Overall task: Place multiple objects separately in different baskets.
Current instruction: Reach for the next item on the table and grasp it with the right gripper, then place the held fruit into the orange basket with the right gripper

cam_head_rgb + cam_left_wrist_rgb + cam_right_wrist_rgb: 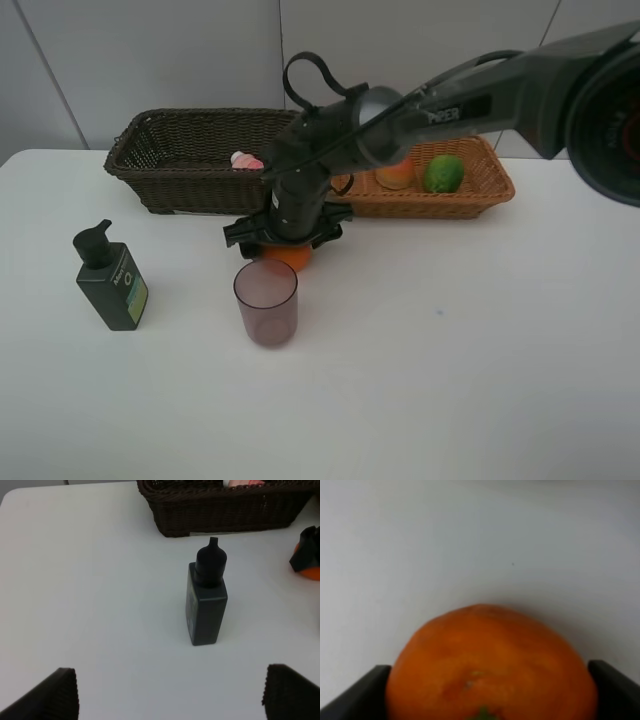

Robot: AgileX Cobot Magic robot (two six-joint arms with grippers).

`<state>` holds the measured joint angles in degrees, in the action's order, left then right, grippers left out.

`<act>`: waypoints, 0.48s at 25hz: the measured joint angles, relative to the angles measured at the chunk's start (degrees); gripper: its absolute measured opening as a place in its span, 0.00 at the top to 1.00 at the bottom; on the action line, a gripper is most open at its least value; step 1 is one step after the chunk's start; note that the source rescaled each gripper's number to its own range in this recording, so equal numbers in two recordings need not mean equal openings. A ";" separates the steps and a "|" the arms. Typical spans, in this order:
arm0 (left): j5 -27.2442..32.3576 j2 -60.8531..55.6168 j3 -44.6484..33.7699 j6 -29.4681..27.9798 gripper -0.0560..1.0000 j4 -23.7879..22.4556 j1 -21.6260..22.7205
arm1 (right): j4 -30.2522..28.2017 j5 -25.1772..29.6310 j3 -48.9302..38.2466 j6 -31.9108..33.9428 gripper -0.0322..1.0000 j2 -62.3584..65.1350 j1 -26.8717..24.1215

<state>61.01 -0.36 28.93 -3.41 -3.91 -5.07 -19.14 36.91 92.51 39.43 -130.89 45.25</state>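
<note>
Since the right gripper (pixel 287 238) has a finger pressed to each side of the tangerine (pixel 291 258) at mid-table, just behind the mauve cup (pixel 266 302), the light tan basket (pixel 490 195) lies close on its far right, while the left gripper (pixel 170 695), fingers apart, faces the green pump bottle (pixel 206 605).

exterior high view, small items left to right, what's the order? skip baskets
pump bottle → pink bottle → tangerine → peach → lime. Cup is left out: sideways it overlaps both the pink bottle and the tangerine.
</note>
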 joint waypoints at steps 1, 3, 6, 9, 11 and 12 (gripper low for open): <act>0.00 0.00 0.00 0.00 0.04 0.00 0.00 | -0.14 0.00 0.00 0.00 0.52 0.00 0.00; 0.00 0.00 0.00 0.00 0.04 0.00 0.00 | -0.17 0.00 0.00 0.00 0.52 0.00 0.00; 0.00 0.00 0.00 0.00 0.04 0.00 0.00 | -0.17 0.00 0.00 0.00 0.52 0.00 0.00; 0.00 0.00 0.00 0.00 0.04 0.00 0.00 | -0.17 0.00 0.00 0.00 0.52 0.00 0.00; 0.00 0.00 0.00 0.00 0.04 0.00 0.00 | -0.17 0.00 0.00 0.00 0.52 0.00 0.00; 0.00 0.00 0.00 0.00 0.04 0.00 0.00 | -0.17 0.00 0.00 0.00 0.52 0.00 0.00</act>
<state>61.01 -0.36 28.93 -3.41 -3.91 -5.07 -19.31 36.91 92.51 39.43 -130.89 45.25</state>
